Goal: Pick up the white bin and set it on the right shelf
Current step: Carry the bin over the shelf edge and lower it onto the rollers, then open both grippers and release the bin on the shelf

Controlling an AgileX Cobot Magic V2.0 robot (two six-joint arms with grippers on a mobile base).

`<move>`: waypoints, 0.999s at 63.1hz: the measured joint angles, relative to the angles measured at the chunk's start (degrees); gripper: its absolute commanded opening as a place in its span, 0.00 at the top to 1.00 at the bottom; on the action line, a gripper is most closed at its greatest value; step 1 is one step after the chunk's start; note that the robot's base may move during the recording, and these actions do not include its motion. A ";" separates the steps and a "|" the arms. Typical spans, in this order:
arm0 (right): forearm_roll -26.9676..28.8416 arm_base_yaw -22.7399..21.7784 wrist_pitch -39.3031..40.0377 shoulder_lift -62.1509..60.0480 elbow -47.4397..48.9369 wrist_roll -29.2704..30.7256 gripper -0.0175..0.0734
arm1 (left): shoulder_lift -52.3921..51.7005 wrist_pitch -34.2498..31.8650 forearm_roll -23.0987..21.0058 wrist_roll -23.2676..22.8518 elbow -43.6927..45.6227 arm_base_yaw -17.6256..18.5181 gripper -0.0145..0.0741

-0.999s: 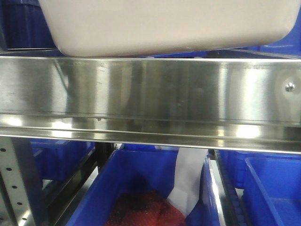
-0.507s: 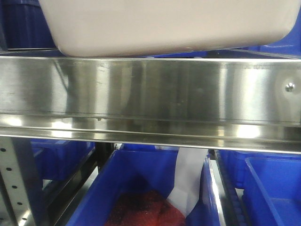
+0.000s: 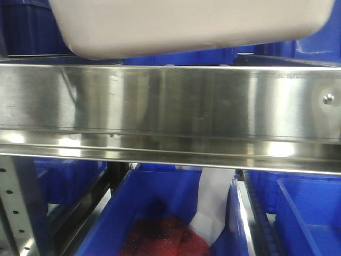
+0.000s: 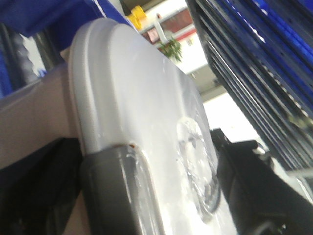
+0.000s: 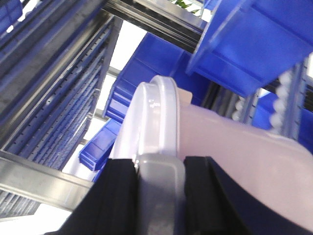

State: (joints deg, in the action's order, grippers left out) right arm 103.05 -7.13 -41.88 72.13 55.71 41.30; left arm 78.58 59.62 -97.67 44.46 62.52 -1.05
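Observation:
The white bin [image 3: 192, 24] hangs just above the right shelf [image 3: 170, 104], its pale underside clear of the steel front lip and its right end higher. In the left wrist view its glossy lid [image 4: 142, 107] and a grey handle [image 4: 115, 196] fill the frame, and my left gripper [image 4: 146, 200] is shut on that end, black fingers [image 4: 249, 186] on either side. In the right wrist view the bin's pinkish wall [image 5: 244, 156] and lid rim show. My right gripper [image 5: 160, 198] is shut on the other grey handle [image 5: 160, 186], with its fingers [image 5: 117, 200] tight against it.
Blue bins [image 3: 154, 202] stand on the level below; one holds red material [image 3: 160, 237] and a white sheet [image 3: 216, 202]. More blue bins [image 5: 254, 44] sit behind and above the white bin. A perforated upright [image 3: 13, 208] stands at lower left.
The white bin has risen a little off the shelf lip, more at its right end, so that more of the blue bins behind shows beneath it.

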 measured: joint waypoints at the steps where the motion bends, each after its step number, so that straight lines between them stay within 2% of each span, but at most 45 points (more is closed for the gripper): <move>1: 0.05 0.21 0.00 0.68 0.30 0.00 0.73 | 0.00 -0.53 0.00 0.26 0.03 0.00 0.98; 16: 0.75 3.69 -0.37 8.69 2.45 1.42 0.73 | 0.13 -8.10 1.28 3.46 0.60 0.00 0.98; 22: 1.00 3.79 -0.75 10.79 2.45 2.66 0.67 | 0.62 -8.22 3.03 3.97 0.82 0.00 0.93; 29: 1.09 3.79 -1.39 11.61 2.45 4.50 0.44 | 1.50 -7.84 6.21 4.18 1.36 0.00 0.77; 33: 1.13 3.79 -1.67 11.71 2.45 6.09 0.27 | 1.96 -6.83 7.62 4.32 1.84 0.00 0.62; 37: 0.41 3.91 -1.67 11.71 2.45 8.01 0.13 | 2.10 -5.90 8.39 4.45 2.26 0.00 0.48; 39: -0.07 3.91 -1.67 11.71 2.45 9.24 0.10 | 2.10 -5.27 8.65 4.45 2.39 0.00 0.41; 46: -0.87 4.13 -0.92 11.72 2.45 13.69 0.12 | 2.10 -3.65 9.25 5.18 2.65 0.21 0.30; 55: -1.85 4.46 0.82 11.83 2.45 21.23 0.12 | 2.10 -3.04 11.03 7.37 2.65 0.57 0.29; 63: -4.61 4.88 3.59 11.83 2.48 27.24 0.12 | 2.10 -4.81 15.24 8.18 2.65 1.10 0.29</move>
State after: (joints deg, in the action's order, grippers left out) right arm 98.44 -2.25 -38.29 83.96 58.19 68.54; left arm 80.68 54.81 -82.43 52.64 65.17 0.05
